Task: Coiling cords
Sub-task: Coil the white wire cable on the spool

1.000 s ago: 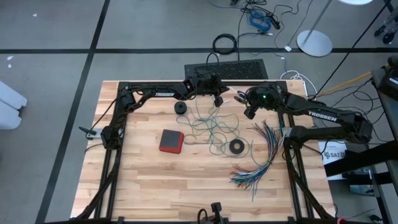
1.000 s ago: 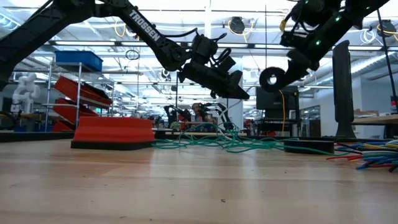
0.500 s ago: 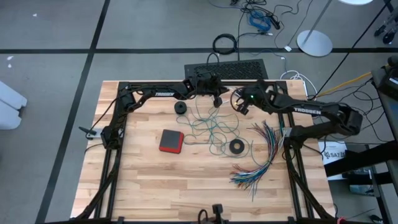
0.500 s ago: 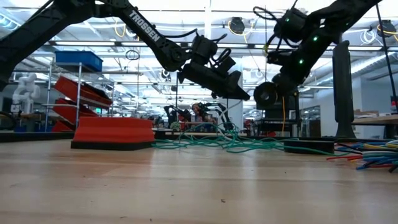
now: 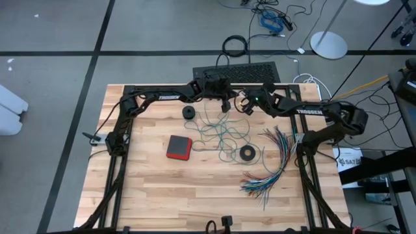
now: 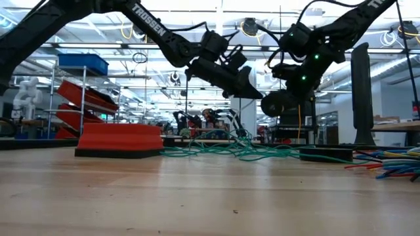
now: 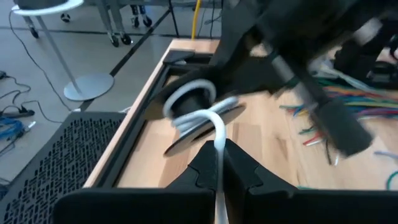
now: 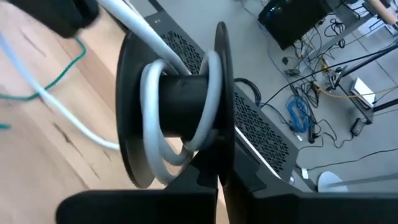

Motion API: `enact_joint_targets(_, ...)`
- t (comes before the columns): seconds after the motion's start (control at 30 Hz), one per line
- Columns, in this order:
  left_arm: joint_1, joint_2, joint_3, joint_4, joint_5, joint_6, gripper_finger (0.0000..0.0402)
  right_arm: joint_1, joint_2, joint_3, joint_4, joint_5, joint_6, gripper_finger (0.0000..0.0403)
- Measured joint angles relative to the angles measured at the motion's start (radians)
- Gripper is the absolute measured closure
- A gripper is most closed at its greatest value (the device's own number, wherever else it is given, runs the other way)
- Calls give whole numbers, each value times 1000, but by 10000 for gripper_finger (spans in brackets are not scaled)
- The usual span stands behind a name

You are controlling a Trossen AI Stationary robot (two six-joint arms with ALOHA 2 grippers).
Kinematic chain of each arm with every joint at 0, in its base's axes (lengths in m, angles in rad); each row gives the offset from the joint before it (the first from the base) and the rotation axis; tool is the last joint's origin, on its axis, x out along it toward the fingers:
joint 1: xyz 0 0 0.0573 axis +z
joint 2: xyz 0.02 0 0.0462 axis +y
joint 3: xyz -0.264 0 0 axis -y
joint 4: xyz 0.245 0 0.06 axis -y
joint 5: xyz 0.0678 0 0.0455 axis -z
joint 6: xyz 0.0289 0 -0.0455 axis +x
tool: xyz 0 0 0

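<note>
We see the right gripper [image 8: 214, 177] with jaws clamped on a black spool [image 8: 177, 102] wound with white cord [image 8: 152, 124] above the wooden bench's [image 5: 195, 195] far edge. The left gripper [image 7: 219, 165] pinches that cord. Teal cord [image 5: 221, 136] sprawls mid-bench. Shelving stands in the room.

We are in a large robotics lab or workshop. Behind the wooden table [image 6: 197, 196] we see long rows of ceiling lights [image 6: 131, 29], shelves with red bins [image 6: 82, 98] and a blue box [image 6: 82, 63], and a white robot arm [image 6: 25, 92]. Loose cables [image 5: 273, 16] lie on the grey floor [image 5: 52, 39].
</note>
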Motion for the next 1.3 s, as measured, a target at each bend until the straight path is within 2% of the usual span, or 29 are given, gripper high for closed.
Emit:
enact_joint_targets(0.23, -1, -10, 13, -15, 56, -106, 394, -1, 59, 0, 138, -17, 54, 403)
enact_joint_targets(0.43, -13, -9, 14, -9, 42, -155, 370, 0, 91, 0, 219, -15, 89, 403)
enact_joint_targets(0.67, -26, -9, 14, -16, 39, -157, 362, 0, 94, 0, 361, -37, 90, 403)
enact_joint_targets(0.97, -28, -9, 14, -18, 59, -149, 360, -1, 76, -1, 377, -93, 80, 403)
enact_joint_targets(1.17, -34, -9, 14, 5, 66, -126, 359, -2, 15, -1, 352, -103, 50, 403)
enact_joint_targets(1.3, -45, -8, 13, 72, 67, -97, 359, -2, -48, 0, 357, -188, 32, 403)
